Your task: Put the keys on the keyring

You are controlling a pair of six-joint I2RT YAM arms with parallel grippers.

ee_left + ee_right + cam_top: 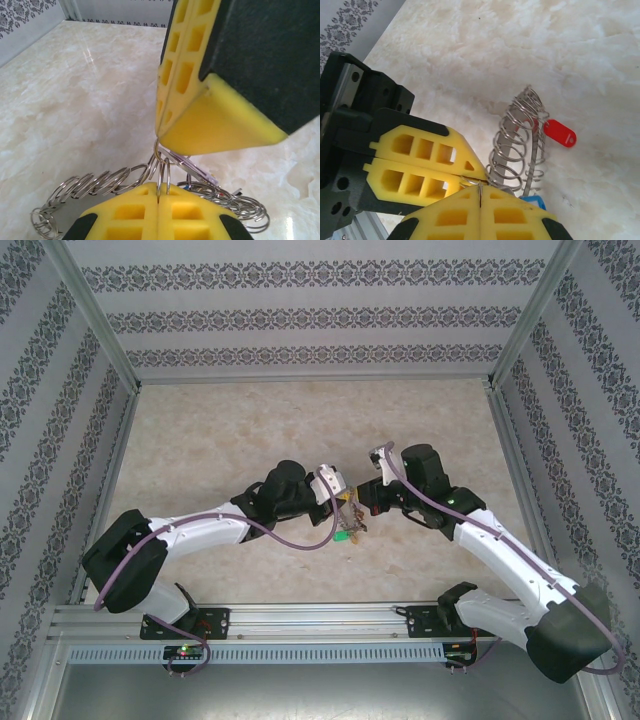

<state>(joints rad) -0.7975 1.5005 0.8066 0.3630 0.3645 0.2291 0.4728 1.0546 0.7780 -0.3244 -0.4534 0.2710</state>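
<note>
The left gripper (159,196) is pinched tight on one small loop of the keyring (95,186), whose fringe of loops fans out just past its fingertips. The right gripper (479,194) is likewise clenched on a thin wire at the ring's rim, tip to tip with the left. Beyond, a red key (560,134) lies against the far loops. A blue key (532,202) is half hidden by the fingers. From above, the ring sits between both grippers, mostly covered — a green key (345,535) peeks out below.

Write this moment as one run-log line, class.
left gripper: shut on keyring loop | right gripper: shut on keyring loop | red key: against keyring loops
</note>
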